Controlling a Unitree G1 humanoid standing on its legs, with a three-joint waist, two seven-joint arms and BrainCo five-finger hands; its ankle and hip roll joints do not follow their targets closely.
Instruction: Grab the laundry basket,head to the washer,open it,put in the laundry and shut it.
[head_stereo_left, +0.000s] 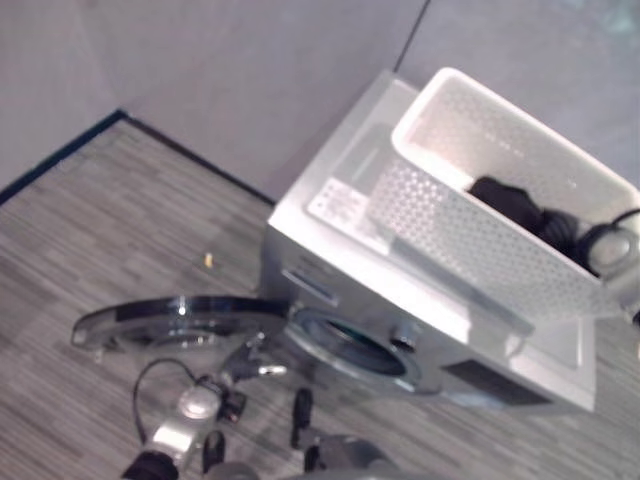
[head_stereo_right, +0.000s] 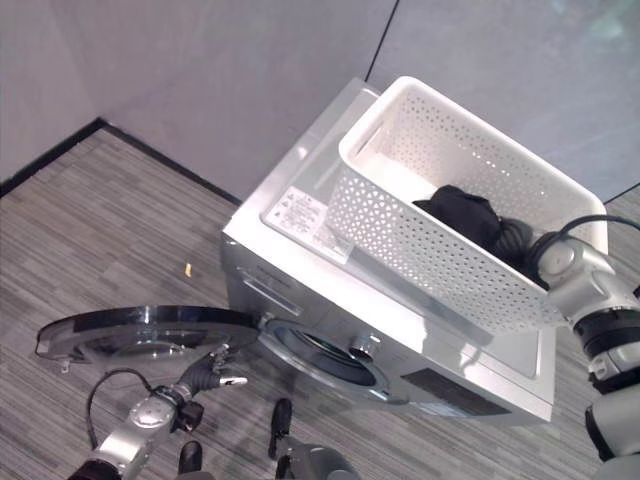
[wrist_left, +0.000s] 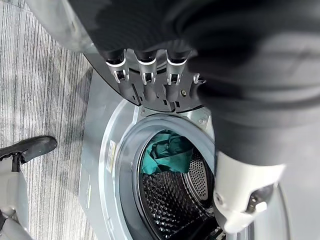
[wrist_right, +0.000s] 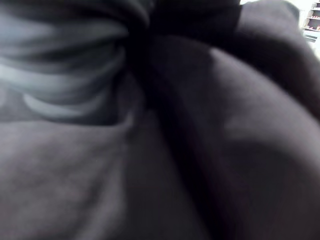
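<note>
Resting at door (head_stereo_right: 140, 330) edge, left hand (head_stereo_right: 210, 372)

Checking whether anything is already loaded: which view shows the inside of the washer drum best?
The left wrist view: it looks straight into the open drum, showing a teal garment against its perforated wall. Both eye views show the washer from above, its door swung open, with the drum opening dark.

Left arm enters from the lower left, forearm angled up and to the right. Left robot hand (head_stereo_right: 210, 375) held low, fingers (wrist_left: 145, 75) fairly straight and spread in a row, whitish metal tips forward, thumb apart. Right arm comes in from the right edge, wrist bent inward; right robot hand (head_stereo_right: 560, 262) reaches leftward, its fingers hidden.
</note>
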